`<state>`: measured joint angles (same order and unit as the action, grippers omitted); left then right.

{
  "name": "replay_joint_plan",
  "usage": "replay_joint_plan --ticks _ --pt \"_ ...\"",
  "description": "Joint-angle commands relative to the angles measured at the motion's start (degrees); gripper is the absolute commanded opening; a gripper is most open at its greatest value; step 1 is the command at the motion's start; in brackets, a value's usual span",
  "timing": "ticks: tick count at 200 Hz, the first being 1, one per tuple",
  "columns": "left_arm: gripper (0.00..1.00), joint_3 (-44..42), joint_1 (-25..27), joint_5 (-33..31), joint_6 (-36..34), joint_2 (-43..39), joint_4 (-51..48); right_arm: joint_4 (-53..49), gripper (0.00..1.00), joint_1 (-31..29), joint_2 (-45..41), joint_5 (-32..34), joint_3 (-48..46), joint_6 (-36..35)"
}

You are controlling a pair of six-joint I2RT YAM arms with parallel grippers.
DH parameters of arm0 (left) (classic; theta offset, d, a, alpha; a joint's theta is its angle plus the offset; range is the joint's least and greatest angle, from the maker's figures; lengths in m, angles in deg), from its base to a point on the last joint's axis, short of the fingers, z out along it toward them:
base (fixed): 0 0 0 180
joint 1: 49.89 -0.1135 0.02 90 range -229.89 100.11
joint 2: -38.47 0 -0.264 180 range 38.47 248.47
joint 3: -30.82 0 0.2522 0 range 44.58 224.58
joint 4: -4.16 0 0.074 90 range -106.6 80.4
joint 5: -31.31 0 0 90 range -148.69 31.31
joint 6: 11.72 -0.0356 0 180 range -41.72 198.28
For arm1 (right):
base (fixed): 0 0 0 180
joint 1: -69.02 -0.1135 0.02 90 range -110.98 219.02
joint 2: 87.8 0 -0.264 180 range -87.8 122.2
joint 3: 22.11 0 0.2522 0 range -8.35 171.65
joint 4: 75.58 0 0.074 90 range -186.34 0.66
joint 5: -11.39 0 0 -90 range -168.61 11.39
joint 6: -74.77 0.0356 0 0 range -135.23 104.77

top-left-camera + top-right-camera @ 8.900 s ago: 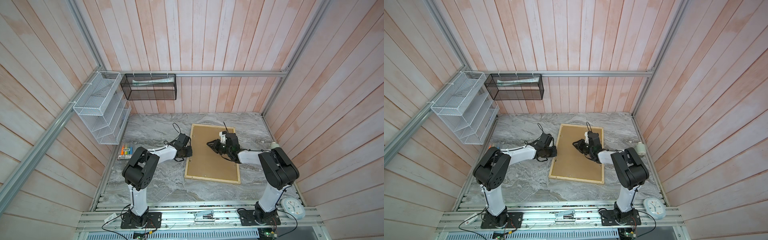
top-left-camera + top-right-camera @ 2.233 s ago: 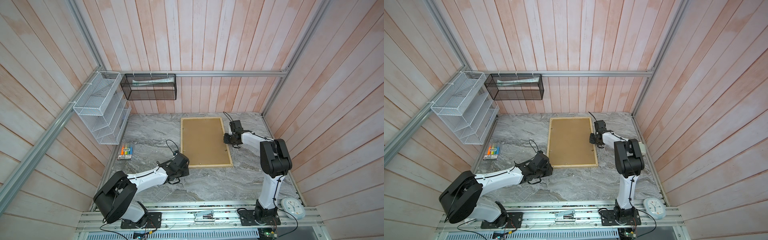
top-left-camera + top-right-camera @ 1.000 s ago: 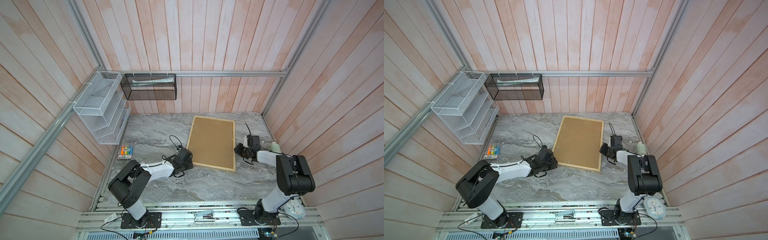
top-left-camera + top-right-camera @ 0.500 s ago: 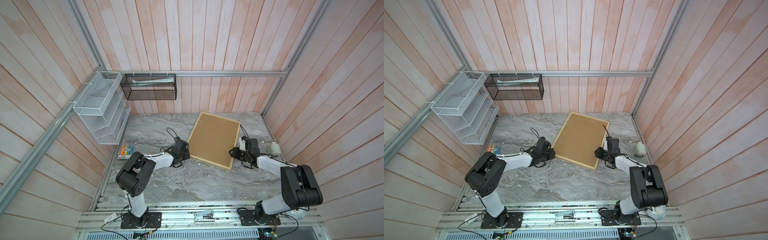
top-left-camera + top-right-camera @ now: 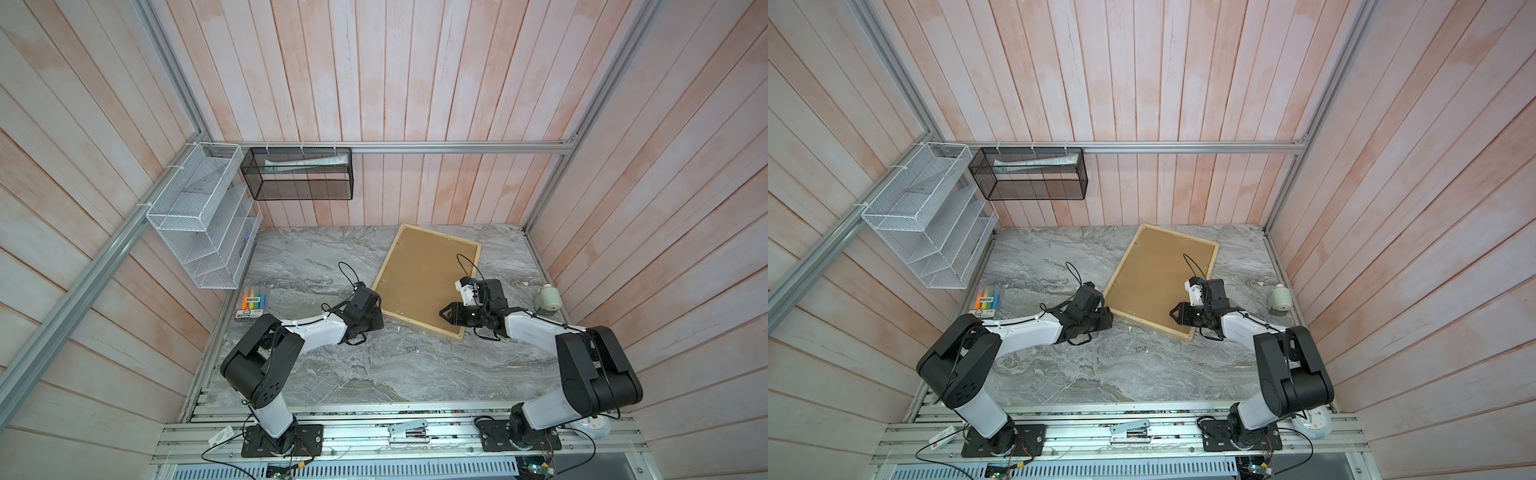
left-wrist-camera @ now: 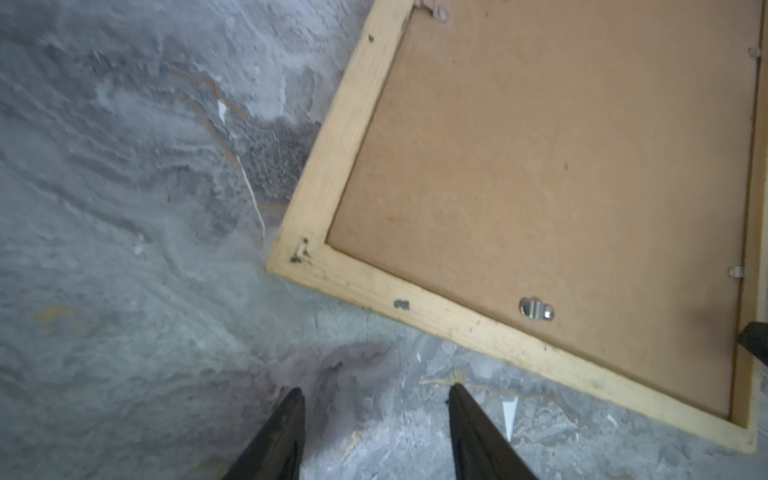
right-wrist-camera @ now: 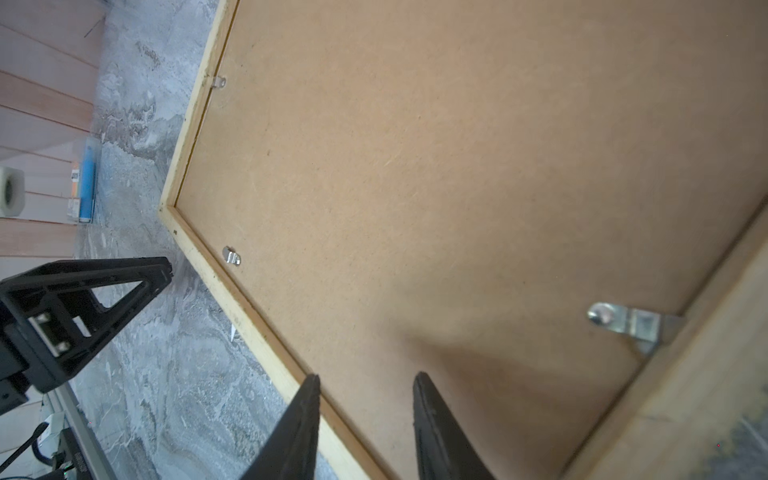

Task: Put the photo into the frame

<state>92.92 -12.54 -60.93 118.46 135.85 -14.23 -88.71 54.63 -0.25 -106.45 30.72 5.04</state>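
The frame [image 6: 328, 174] lies face down and askew on the marble table [image 5: 332, 374], with the brown backing board [image 5: 424, 274] sitting inside it. I cannot see the photo in any view; perhaps it is under the board. The left gripper [image 6: 376, 390] hovers just beside the near corner, jaws apart, holding nothing. The right gripper [image 7: 366, 375] is over the near edge, jaws partly apart, also holding nothing.

I judge that the step concerns the small metal clips [image 7: 631, 324]; the next move needs an exact push to turn one. On the wall, the black mesh basket [image 5: 299, 195] holds a pale flat packet [image 5: 307, 163]. What the white wire rack [image 5: 195, 216] holds, I cannot tell.
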Motion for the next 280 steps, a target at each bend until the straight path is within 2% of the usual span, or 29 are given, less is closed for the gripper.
replay_joint_plan --ticks 1,72,152,223,280 --pt "0.55 -1.8 1.0 1.5 1.9 -0.4 0.3 -2.4 0.37 -0.5 0.8 -3.0 0.5 -1.8" --pt "0.54 1.1 1.3 2.2 0.8 3.8 -0.3 -6.5 0.34 -1.7 -0.2 -5.5 -0.9 -3.6" --pt "0.53 3.7 0.3 0.9 -1.4 5.8 -1.0 -5.0 0.33 -3.3 0.6 -8.1 -3.1 -2.5" --pt "0.52 3.8 -4.7 0.4 -4.4 7.3 -0.5 -3.2 0.32 -11.1 5.9 -12.3 -0.3 -2.1" --pt "0.52 3.5 -7.0 0.0 -6.2 7.7 -0.7 4.3 0.31 -17.7 11.9 -16.0 2.6 3.2"
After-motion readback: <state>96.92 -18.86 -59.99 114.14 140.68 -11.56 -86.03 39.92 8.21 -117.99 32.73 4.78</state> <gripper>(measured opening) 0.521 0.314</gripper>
